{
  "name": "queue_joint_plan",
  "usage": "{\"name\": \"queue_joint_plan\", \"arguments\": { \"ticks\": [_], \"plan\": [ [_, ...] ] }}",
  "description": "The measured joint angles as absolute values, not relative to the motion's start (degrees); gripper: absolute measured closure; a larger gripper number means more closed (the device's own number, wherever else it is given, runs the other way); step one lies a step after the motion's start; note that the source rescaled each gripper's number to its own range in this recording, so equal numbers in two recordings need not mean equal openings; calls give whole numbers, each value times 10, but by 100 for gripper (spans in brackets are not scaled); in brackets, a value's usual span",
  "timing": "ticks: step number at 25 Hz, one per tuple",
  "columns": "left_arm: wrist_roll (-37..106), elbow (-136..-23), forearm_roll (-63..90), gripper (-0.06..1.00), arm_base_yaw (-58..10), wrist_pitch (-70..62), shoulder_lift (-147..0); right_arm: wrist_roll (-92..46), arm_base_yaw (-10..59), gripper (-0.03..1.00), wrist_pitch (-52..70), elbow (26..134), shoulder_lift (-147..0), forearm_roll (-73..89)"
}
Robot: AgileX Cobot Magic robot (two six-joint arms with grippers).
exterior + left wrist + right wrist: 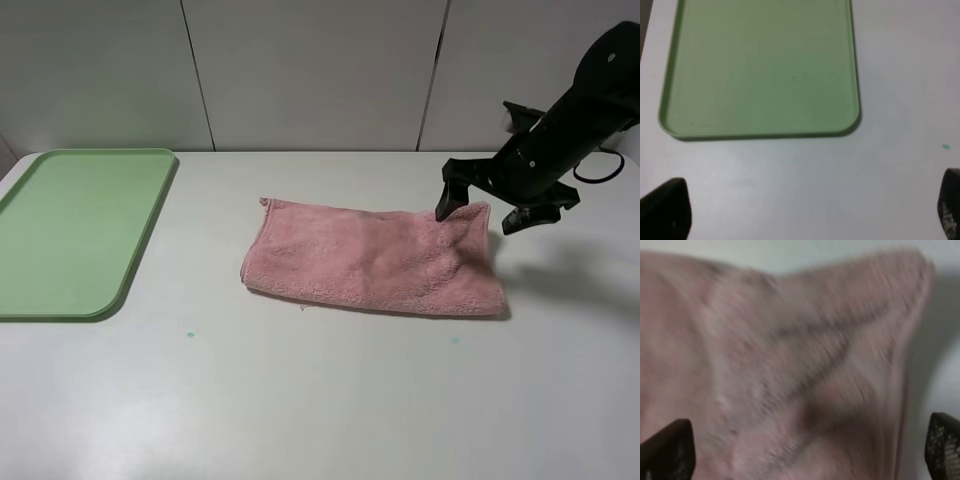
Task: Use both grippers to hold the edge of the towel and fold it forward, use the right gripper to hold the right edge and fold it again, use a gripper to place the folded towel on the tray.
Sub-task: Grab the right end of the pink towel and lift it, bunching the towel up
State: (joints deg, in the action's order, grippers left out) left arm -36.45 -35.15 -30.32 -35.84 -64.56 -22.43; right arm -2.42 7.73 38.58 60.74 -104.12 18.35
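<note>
A pink towel, folded into a long strip, lies flat at the table's middle. My right gripper is open and sits over the towel's far right corner, one finger above the cloth and one past its right edge. In the right wrist view the towel fills the frame, blurred, between the spread fingertips. The green tray lies empty at the left. My left gripper is open and empty above bare table beside a short edge of the tray. The left arm is out of the exterior view.
The white table runs wide in front of the towel, with small teal specks on it. A pale panelled wall stands behind the table's far edge. A black cable loops by the right arm.
</note>
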Motion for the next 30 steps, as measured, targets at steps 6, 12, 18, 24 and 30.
{"name": "queue_joint_plan", "arguments": {
  "ticks": [6,12,18,24,30],
  "plan": [
    [-365,-352,-303,-4,-358,-646,-224,-22,71,-3,323,526,-1041,203],
    [-365,-352,-303,-4,-358,-646,-224,-22,71,-3,278,490,-1057,221],
    [-365,-352,-304,-4,-358,-646,-224,-31,80,-3,256,494,-1097,236],
    [-365,-352,-304,-4,-358,-646,-224,-35,84,-3,247,497,-1108,241],
    [-365,-352,-304,-4,-358,-646,-224,-37,84,10,243,497,-1110,246]
  ]
}}
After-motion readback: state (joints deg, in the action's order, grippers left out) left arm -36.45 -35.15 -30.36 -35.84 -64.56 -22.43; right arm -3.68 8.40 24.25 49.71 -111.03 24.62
